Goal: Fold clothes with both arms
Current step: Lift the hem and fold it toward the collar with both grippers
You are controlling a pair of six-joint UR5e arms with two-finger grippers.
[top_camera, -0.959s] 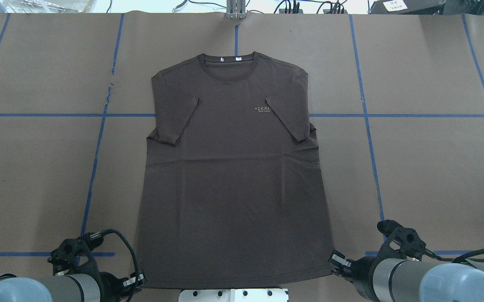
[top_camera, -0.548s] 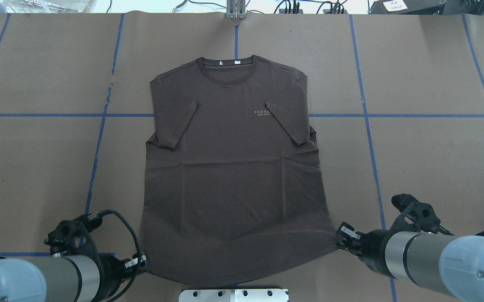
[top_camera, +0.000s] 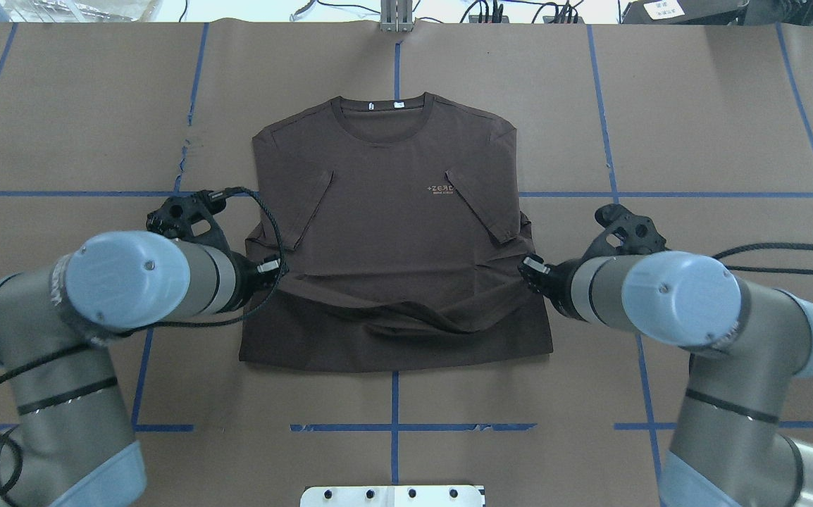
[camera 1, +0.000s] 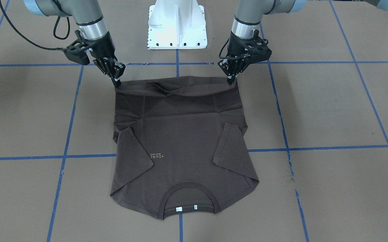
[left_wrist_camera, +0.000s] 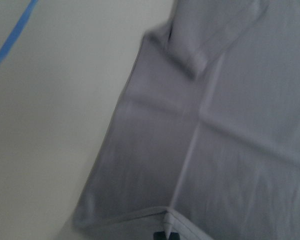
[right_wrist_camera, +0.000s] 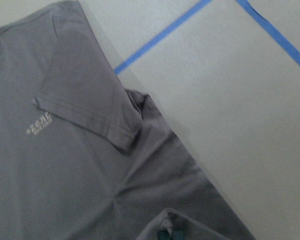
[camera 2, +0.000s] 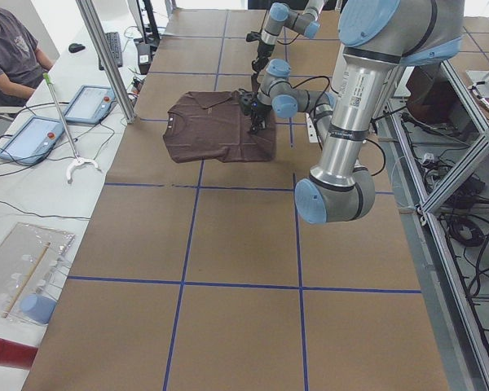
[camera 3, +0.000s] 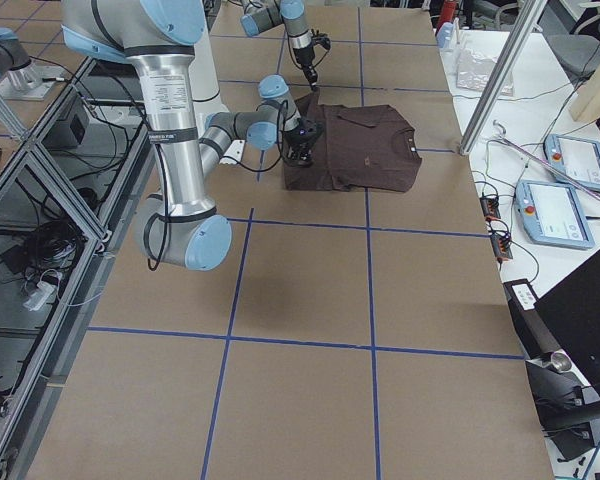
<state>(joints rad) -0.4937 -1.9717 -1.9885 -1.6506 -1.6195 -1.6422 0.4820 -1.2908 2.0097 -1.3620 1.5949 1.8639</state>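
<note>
The dark grey-brown T-shirt [top_camera: 385, 211] lies chest up on the brown table, collar [top_camera: 382, 105] at the far side and both sleeves folded inward. My left gripper [top_camera: 276, 271] is shut on the left corner of the bottom hem. My right gripper [top_camera: 528, 267] is shut on the right corner. Both corners hang raised over the shirt's middle, and the lower part is doubled over into a loose fold [top_camera: 392, 345]. In the front-facing view the left gripper [camera 1: 230, 80] and right gripper [camera 1: 117, 82] pinch the lifted hem [camera 1: 177, 85]. Each wrist view shows the cloth [left_wrist_camera: 215, 125] [right_wrist_camera: 65, 150] below its fingertips.
Blue tape lines [top_camera: 392, 427] grid the brown table cover [top_camera: 716, 141]. The white base pedestal [top_camera: 392, 495] sits at the near edge. A person [camera 2: 16, 49] sits at a side desk with tablets [camera 2: 85, 104]. An aluminium post [camera 2: 106, 57] stands at the far edge.
Both arms have carried the hem corners up off the table's near edge and forward toward the collar. The shirt's lower part now folds over itself instead of lying flat.
</note>
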